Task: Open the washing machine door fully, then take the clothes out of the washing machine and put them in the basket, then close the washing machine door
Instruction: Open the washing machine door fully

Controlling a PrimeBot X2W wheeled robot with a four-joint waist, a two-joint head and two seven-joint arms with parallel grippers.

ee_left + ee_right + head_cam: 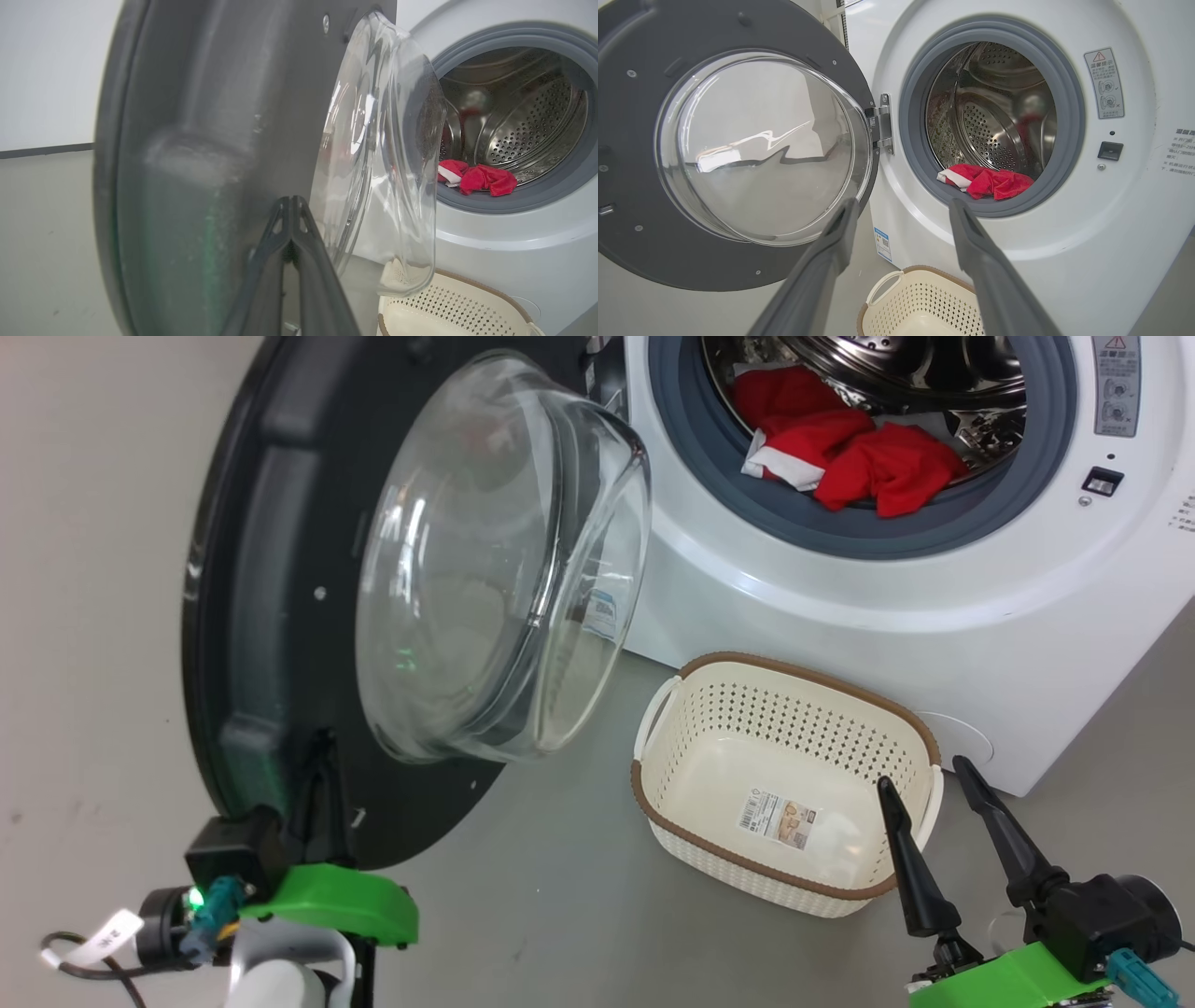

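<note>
clothes [854,457] are lying at the mouth of the washing machine [840,607], up ahead of the nearer, empty, spread-fingered right gripper [922,775], while the left gripper [292,201], tips pinched together, is pointing into the washing machine door [261,616].

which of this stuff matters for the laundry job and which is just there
Job: washing machine door, red clothes, washing machine, basket.
Just there: warning sticker, blue label, barcode sticker, floor.
</note>
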